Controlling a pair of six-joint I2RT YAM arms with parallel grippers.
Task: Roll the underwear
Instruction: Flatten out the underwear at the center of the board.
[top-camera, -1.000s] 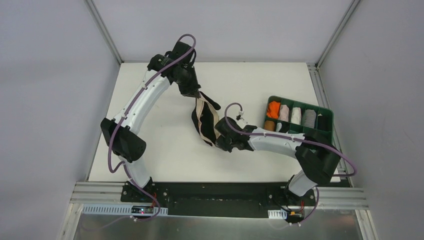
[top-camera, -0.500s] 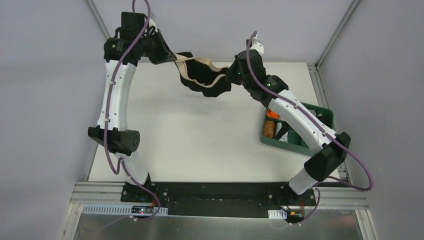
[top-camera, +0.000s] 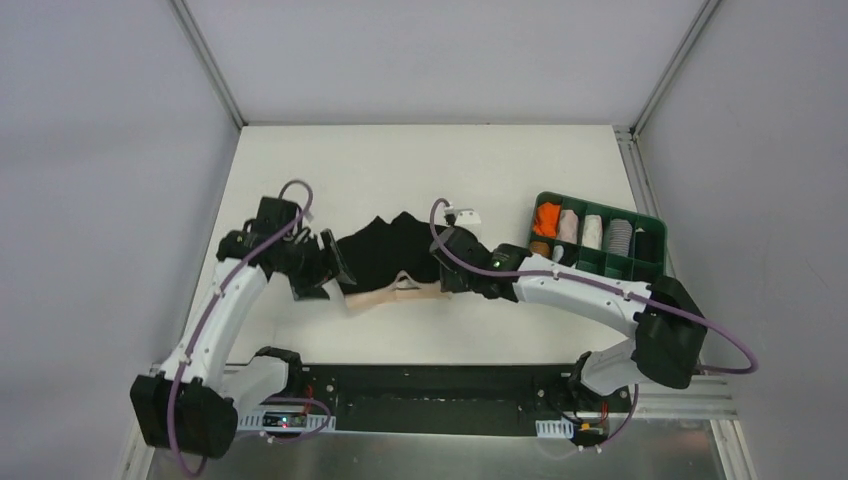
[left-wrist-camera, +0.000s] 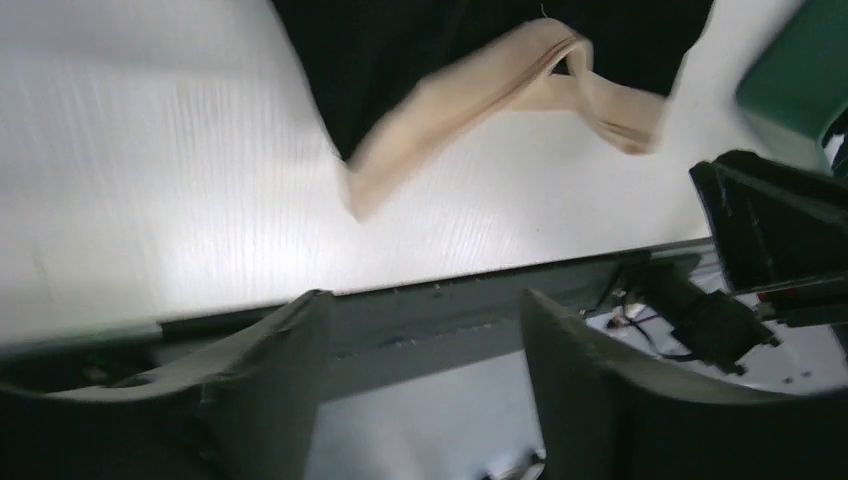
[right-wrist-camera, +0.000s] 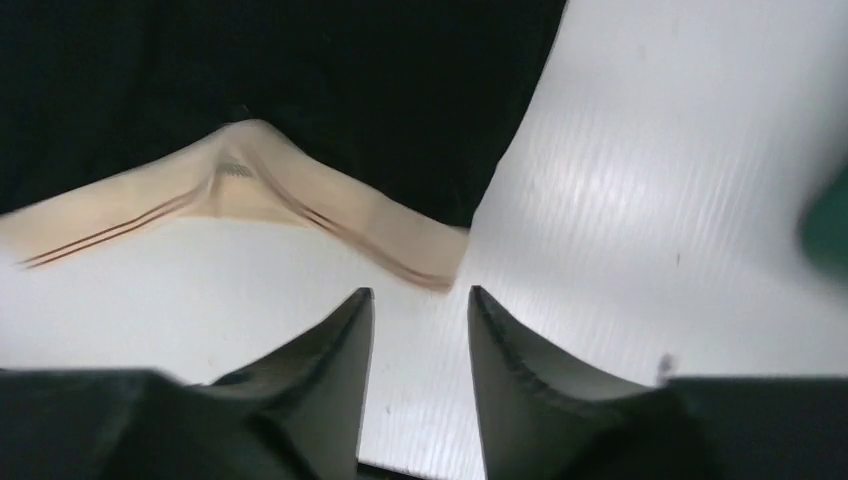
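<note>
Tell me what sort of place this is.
Probably a robotics lab cell: white table walled by grey panels on aluminium rails, left arm and right arm bolted at its edge, green sorting tray.

Pale grey walls (top-camera: 100, 150), white tabletop (top-camera: 420, 160), aluminium frame posts (top-camera: 207, 62) in the far corners, even overhead light

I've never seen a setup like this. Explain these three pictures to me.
Two robot arms are bolted to the near edge of a white table. One picture looks down from above; the other two come from a camera on each wrist. On the table lie black underwear with a beige waistband, spread between the arms, and a green tray of rolled garments on the right. The left gripper and right gripper are open, holding nothing.
</note>
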